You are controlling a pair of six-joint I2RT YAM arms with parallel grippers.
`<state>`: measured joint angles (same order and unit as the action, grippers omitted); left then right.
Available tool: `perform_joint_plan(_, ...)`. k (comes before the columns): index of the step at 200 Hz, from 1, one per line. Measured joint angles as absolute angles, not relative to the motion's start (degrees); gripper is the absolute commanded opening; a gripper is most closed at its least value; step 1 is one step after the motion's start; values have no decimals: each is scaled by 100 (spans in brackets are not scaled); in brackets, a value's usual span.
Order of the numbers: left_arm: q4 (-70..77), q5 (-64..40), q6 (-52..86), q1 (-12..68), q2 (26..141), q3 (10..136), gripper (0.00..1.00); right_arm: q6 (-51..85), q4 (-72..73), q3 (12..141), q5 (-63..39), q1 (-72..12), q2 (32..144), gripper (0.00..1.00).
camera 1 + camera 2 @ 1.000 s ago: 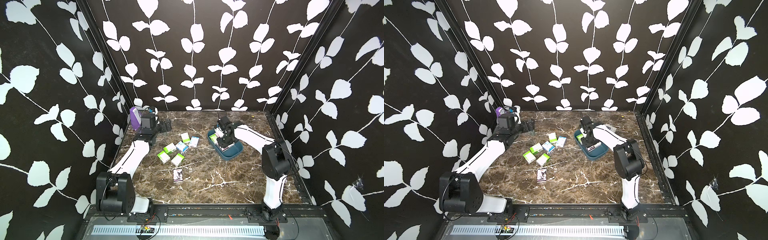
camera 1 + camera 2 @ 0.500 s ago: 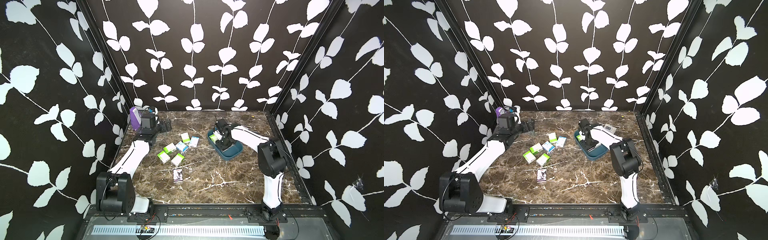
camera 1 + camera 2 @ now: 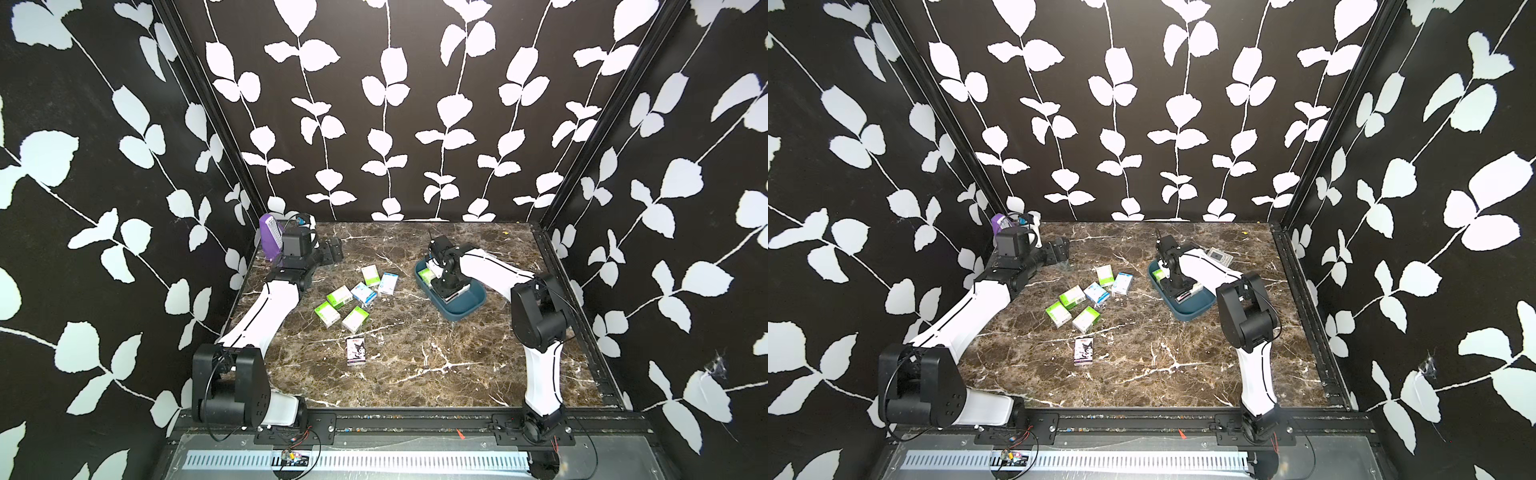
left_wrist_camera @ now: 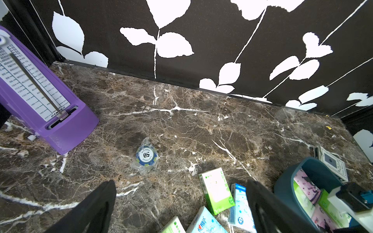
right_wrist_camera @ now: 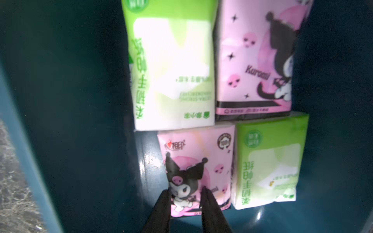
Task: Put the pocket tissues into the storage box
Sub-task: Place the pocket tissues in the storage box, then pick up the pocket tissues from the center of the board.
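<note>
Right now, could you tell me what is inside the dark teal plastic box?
Four tissue packs: two green, two pink with cartoon figures. The right gripper covers part of one pink pack; anything beneath them is hidden.

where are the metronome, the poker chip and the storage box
metronome [image 4: 66, 129]: left wrist view, purple base
poker chip [image 4: 146, 155]: left wrist view, printed face
storage box [image 3: 471, 302]: a top view, bare floor at its near end
</note>
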<state>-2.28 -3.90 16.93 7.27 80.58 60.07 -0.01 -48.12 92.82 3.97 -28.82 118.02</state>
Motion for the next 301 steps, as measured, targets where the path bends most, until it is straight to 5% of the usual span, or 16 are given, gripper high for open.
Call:
perform_joint_plan(65,-228,-379,1695,727,8058,6007,99,-130,-4598,9299,257,-3052,11459,50)
perform_joint_plan(153,-346,-150,1691,696,8034,6007,99,-163,-3503,9236,-834,-4554,11059,78)
perform_joint_plan(197,-360,-158,1752,386,7985,6007,99,-213,-3216,9155,-1391,-5221,11452,82)
perform_joint_plan(301,-456,-121,1778,305,7946,5983,99,-158,-3708,10940,-1511,-5343,13229,95)
